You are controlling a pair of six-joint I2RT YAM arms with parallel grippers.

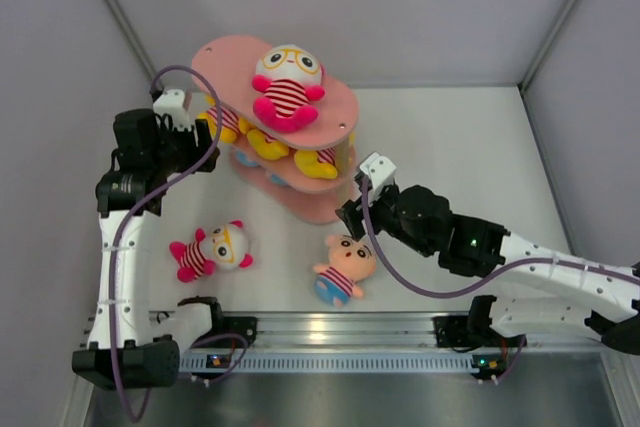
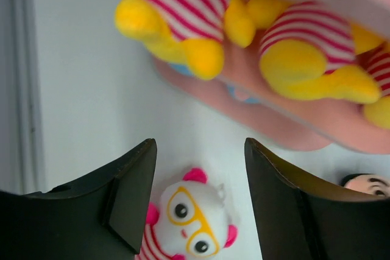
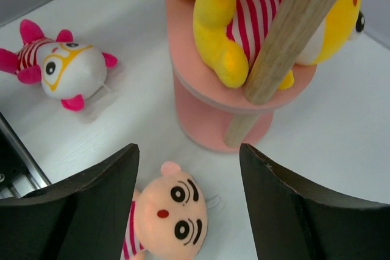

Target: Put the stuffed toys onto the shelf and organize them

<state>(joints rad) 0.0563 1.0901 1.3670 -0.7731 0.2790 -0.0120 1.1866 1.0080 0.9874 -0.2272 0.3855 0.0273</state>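
The left gripper [image 2: 200, 150] and right gripper [image 3: 189, 156] hung empty, jaws apart, beside the pink oval-tiered shelf [image 1: 215, 62] carrying soft striped dolls [image 1: 287, 82]; a bespectacled doll [image 1: 212, 250] and peach-faced doll [image 1: 345, 269] lay on the table [image 1: 480, 147]

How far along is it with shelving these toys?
Done: a pink toy tops the shelf, yellow toys sit on its middle board. In hand: nothing, both jaws open and empty. Left: a second pink toy and a peach-faced toy on the table.
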